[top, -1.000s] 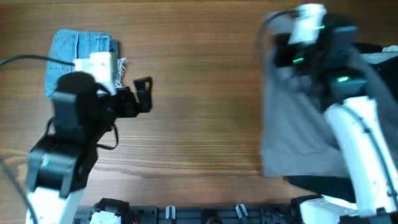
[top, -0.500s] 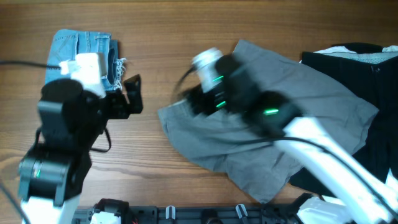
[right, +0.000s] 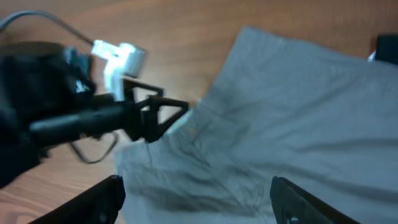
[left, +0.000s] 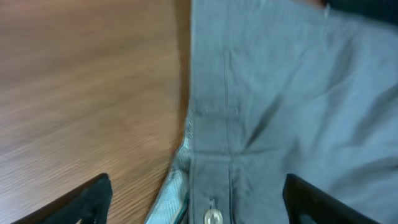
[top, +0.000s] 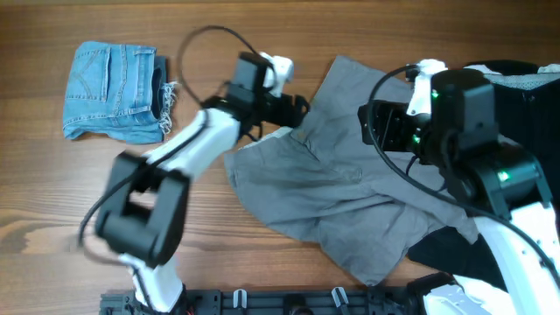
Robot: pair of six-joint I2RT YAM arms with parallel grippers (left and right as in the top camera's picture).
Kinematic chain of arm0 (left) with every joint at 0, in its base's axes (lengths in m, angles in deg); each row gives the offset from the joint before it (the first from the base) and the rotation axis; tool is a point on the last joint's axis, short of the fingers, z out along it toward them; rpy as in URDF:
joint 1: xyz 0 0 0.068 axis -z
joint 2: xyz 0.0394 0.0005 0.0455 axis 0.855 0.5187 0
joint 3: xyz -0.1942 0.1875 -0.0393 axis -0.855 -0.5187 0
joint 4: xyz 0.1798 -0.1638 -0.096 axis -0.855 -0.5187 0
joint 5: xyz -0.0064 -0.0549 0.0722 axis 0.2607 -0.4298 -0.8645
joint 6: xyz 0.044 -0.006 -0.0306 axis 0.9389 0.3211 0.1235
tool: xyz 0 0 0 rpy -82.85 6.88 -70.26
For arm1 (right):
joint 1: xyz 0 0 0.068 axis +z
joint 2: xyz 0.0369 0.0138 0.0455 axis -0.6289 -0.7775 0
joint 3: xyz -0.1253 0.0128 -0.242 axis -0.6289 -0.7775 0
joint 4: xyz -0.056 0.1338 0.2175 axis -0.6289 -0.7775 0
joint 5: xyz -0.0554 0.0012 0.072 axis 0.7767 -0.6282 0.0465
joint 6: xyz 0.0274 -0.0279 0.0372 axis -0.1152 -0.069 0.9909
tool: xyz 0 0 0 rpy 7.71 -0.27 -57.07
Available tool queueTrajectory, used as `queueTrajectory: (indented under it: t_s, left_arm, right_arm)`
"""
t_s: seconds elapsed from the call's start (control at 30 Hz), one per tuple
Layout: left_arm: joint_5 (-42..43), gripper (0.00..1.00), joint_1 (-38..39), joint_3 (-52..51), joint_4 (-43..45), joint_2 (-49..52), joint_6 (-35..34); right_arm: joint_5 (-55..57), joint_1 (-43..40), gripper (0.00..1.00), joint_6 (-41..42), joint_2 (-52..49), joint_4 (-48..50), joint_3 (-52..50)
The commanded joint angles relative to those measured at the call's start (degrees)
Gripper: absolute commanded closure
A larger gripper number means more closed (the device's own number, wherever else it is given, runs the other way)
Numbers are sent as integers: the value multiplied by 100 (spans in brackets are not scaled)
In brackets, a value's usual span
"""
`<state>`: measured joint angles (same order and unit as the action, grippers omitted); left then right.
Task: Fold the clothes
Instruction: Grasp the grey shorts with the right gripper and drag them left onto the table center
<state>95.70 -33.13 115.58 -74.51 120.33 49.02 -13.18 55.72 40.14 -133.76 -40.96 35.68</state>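
grey shorts dropped at centre, left arm now at the waistband

a second ago the right arm held the grey shorts point(top: 350, 192) bunched up at the right edge while the left arm waited by the folded denim shorts point(top: 114, 92). half a second ago the right arm swept the grey cloth across the wooden table point(top: 262, 35). now the shorts lie loose and rumpled on the wood, released. the right gripper point(top: 366, 129) has drawn back over their right part, fingers spread wide and empty, with the cloth lying ahead of and below the tips. the left gripper point(top: 297, 107) has swung away from the denim and hovers at the waistband edge, fingers also spread wide, holding nothing. the waistband button point(left: 212, 217) sits between the left fingertips, cloth running ahead and to their right, bare wood to their left. a black garment point(top: 525, 87) lies beyond the right arm.

judging from this, the denim is done, and the grey shorts need flattening before any fold.
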Motion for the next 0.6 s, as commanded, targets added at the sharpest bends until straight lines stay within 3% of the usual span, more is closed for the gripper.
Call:
queueTrajectory:
  t_s: [0.0,0.17,0.27,0.3,0.33,0.37,0.5,0.57]
  left_arm:
    - [94,23,317,7,339,660,728]
    - [-151,32,389,4,356,1003,763]
    - [129,49,413,4,286,1126,763]
    - [129,59,426,4,271,1156,761]
    - [127,88,433,4,260,1178,761]
    - [101,96,352,11,341,1126,695]
    - [-1113,96,-352,247,293,907,-367]
    - [-1436,96,-946,337,195,796,-485]
  right_arm:
    - [-2,-13,20,76,-225,-131,17]
    - [-2,-13,19,83,-518,-177,17]
    - [-2,-13,20,81,-614,-168,17]
    - [-2,-13,20,81,-638,-164,17]
    - [0,-13,19,79,-643,-160,17]
    - [0,-13,19,79,-643,-162,17]
    - [0,-13,19,79,-643,-168,17]
    - [-2,-13,19,79,-643,-177,17]
